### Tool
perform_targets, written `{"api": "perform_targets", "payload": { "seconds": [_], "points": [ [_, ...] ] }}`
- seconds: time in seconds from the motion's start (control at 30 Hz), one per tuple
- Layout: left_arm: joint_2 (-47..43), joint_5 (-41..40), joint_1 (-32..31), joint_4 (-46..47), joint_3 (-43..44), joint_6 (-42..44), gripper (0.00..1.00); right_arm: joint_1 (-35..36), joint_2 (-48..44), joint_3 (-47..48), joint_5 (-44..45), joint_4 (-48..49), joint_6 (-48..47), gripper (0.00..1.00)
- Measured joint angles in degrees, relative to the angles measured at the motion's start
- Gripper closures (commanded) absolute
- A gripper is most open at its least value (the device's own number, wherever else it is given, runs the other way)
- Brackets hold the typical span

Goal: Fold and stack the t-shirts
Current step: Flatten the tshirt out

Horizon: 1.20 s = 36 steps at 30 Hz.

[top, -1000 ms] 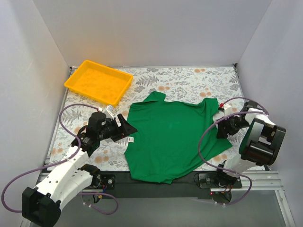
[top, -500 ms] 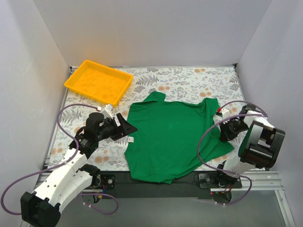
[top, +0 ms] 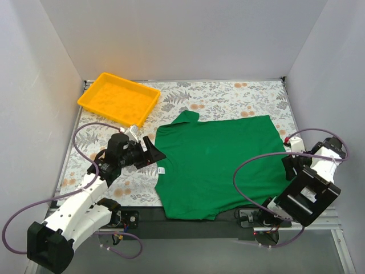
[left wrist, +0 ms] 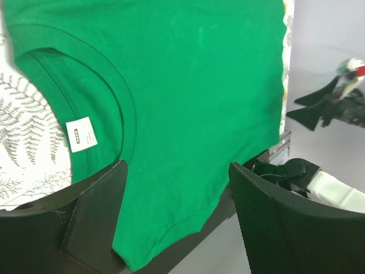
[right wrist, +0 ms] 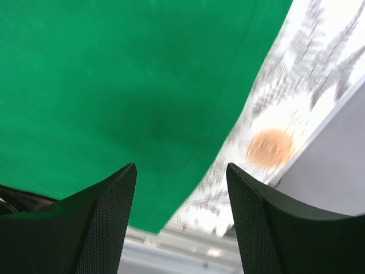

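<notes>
Across the middle of the frame the green t-shirt (top: 219,165) lies spread flat on the flowered table (top: 228,94). Its collar (left wrist: 130,123) is turned to the left, and one sleeve (top: 187,117) pokes up toward the top of the frame. A small white label (top: 161,170) shows at the collar. The shirt's lower edge hangs over the near side of the table onto the dark rail (top: 142,218) between the arm bases. At the upper left, well apart from the shirt, sits the yellow tray (top: 117,97).

At centre left the left gripper (top: 153,153) hangs just beside the collar with its two fingers spread wide. From its own wrist camera the green cloth shows through the gap between them and they clamp nothing. Whether the fingertips touch the cloth I cannot tell.

Over at the right edge of the frame, the right gripper (top: 289,164) sits just beside the shirt's right border. Its fingers are also apart and empty. Its wrist view is blurred, but it shows green cloth and a strip of flowered table beyond the fingers.
</notes>
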Motion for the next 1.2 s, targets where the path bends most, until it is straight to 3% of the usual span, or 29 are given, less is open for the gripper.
{"api": "perform_targets", "payload": {
  "seconds": [0.1, 0.2, 0.33, 0.47, 0.63, 0.8, 0.97, 1.2],
  "points": [
    [2.82, -1.2, 0.0, 0.42, 1.27, 1.2, 0.28, 3.56, 2.95, 4.74, -6.86, -0.46, 1.66, 0.29],
    [8.83, -2.71, 0.0, 1.62, 3.76, 2.73, 0.29, 11.45, 7.45, 9.6, -14.1, 1.14, 5.86, 0.32],
    [24.04, -6.58, 0.0, 3.21, 10.93, 5.68, 0.32, 23.56, 15.58, 16.15, -20.7, 7.28, 17.38, 0.36],
    [43.28, -10.88, 0.0, 3.06, 24.74, 10.56, 0.34, 29.27, 22.51, 22.25, -23.1, 14.88, 28.63, 0.38],
    [59.36, -13.18, -0.09, 1.7, 40.7, 19.93, 0.38, 30.12, 27.52, 25.59, -25.07, 20.57, 35.56, 0.37],
    [70.53, -13.88, -1.81, -2.4, 54.38, 34.01, 0.42, 29.83, 27.93, 25.51, -27.52, 21.33, 36.44, 0.35],
    [76.35, -16.63, -4.59, -5.92, 60.78, 44.76, 0.42, 29.29, 27.98, 25.44, -30.67, 21.42, 36.41, 0.35],
    [78.29, -25.05, -8.59, -6.97, 62.66, 52.04, 0.42, 28.44, 28.04, 24.63, -33.16, 21.53, 36.35, 0.35]
  ]
}}
